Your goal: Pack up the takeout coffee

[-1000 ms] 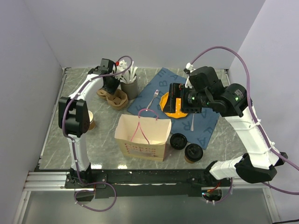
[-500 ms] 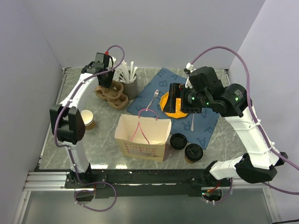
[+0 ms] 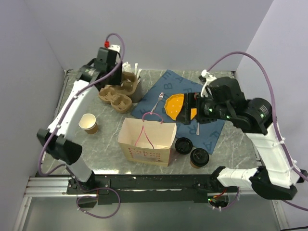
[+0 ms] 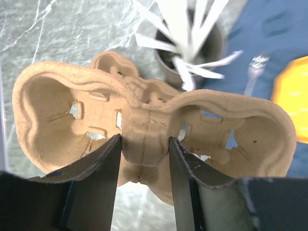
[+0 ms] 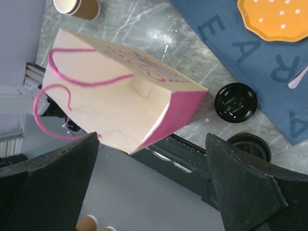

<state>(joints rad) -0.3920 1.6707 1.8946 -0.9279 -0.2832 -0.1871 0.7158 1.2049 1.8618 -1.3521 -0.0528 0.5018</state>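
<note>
A moulded-pulp cup carrier [image 4: 231, 120] is clamped by its centre ridge in the left tool [image 4: 144, 144] above the far-left corner of the bench [image 3: 96, 149], likely to seat the cup. The right tool [image 5: 151, 139] is spread wide and empty above and to the right of the paper bag [image 5: 120, 110]. The takeout coffee [image 3: 198, 157] is left standing at the near edge, right of the bag.

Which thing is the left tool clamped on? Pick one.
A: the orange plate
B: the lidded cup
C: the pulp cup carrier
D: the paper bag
C: in the left wrist view the left tool pinches the middle ridge of the carrier between its two fingers.
</note>
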